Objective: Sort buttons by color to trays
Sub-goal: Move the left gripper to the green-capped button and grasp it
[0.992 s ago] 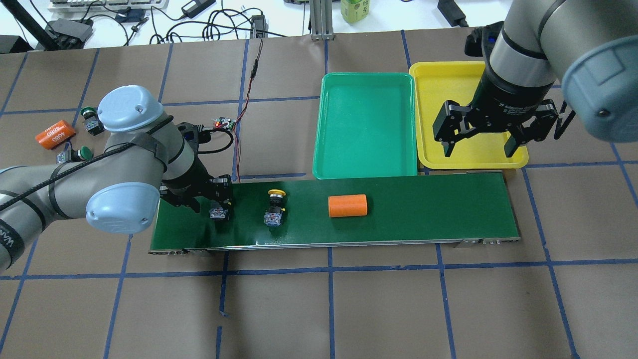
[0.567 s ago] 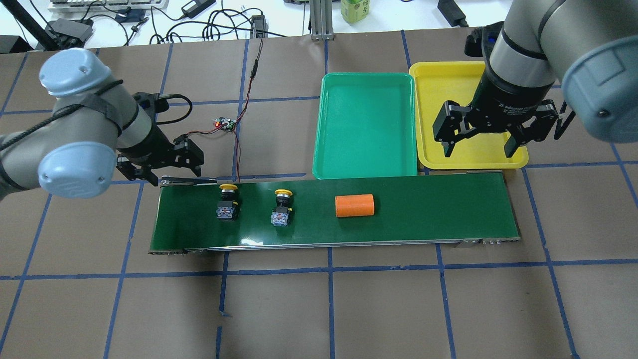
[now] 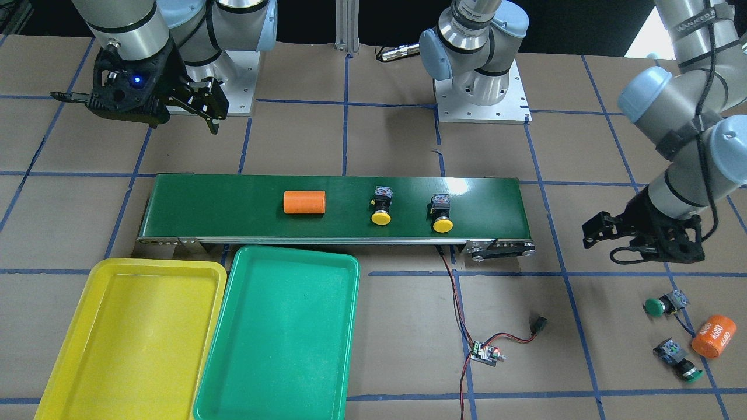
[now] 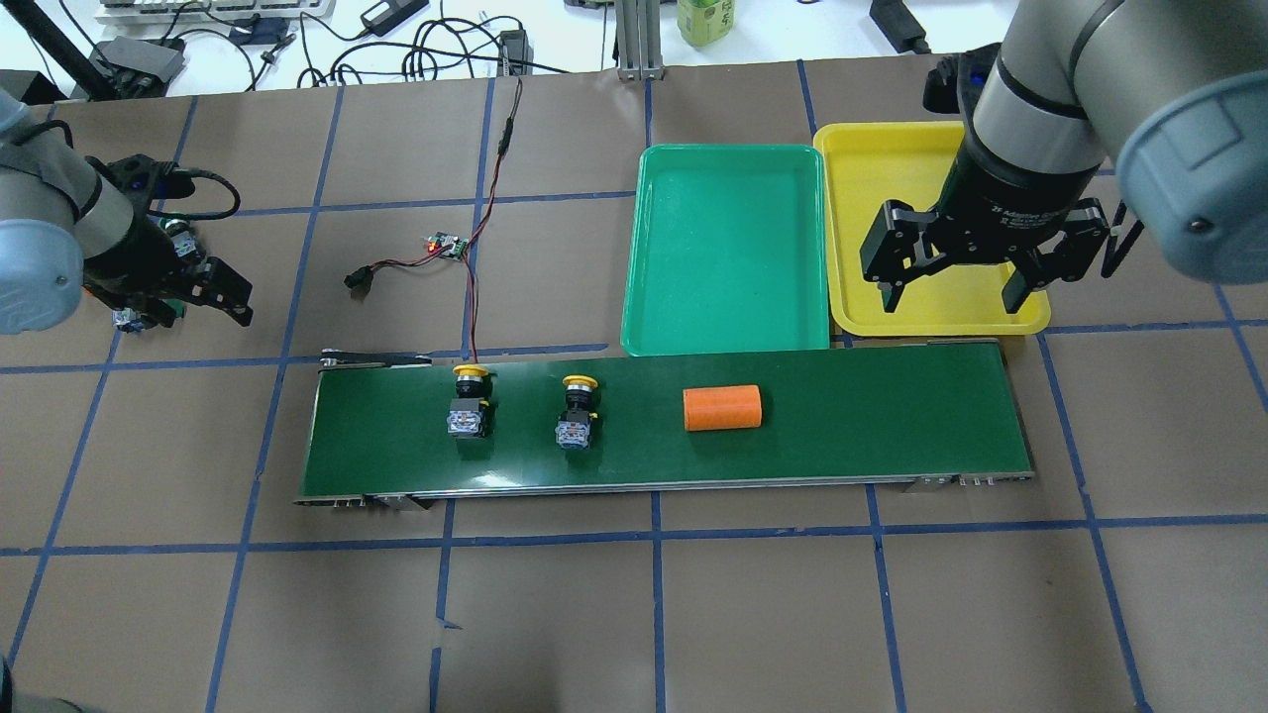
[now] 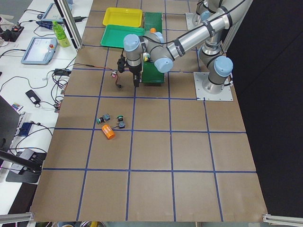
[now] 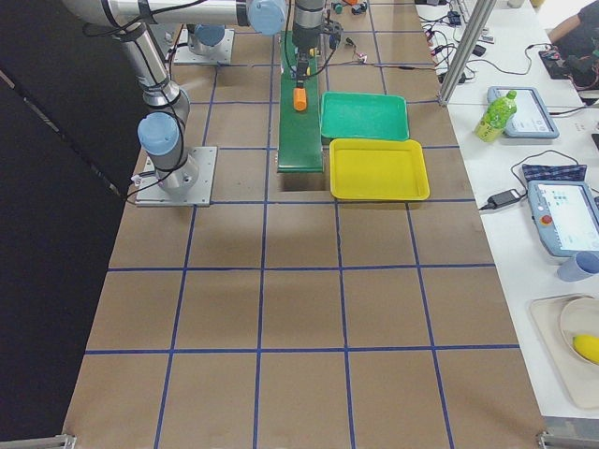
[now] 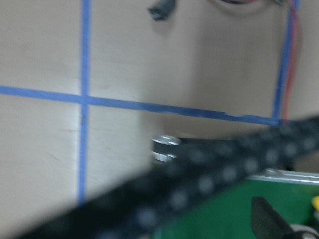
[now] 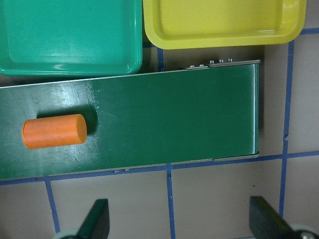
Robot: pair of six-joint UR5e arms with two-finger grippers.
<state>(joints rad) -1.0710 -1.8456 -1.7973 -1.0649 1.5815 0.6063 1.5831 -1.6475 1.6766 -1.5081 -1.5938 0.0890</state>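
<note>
Two yellow buttons (image 4: pixel 469 396) (image 4: pixel 578 408) lie on the belt, seen from the front as buttons (image 3: pixel 381 208) (image 3: pixel 442 214). Two green buttons (image 3: pixel 662 304) (image 3: pixel 677 357) rest on the table at the robot's far left. My left gripper (image 4: pixel 163 300) hovers open just above them, partly covering them from overhead; in the front view the left gripper (image 3: pixel 642 248) holds nothing. My right gripper (image 4: pixel 951 295) hangs open and empty over the near edge of the yellow tray (image 4: pixel 882 173). The green tray (image 4: pixel 728 248) beside it is bare.
The dark green conveyor belt (image 4: pixel 872 421) carries an orange cylinder (image 4: pixel 722 408) right of the buttons. A second orange cylinder marked 4680 (image 3: pixel 713 336) lies by the green buttons. A small circuit board (image 4: pixel 446 245) with red-black wires sits behind the belt's left end.
My left arm let go of a yellow button on the belt and swung left, away to the green buttons. The buttons and cylinder on the belt drifted right. The right arm stayed put.
</note>
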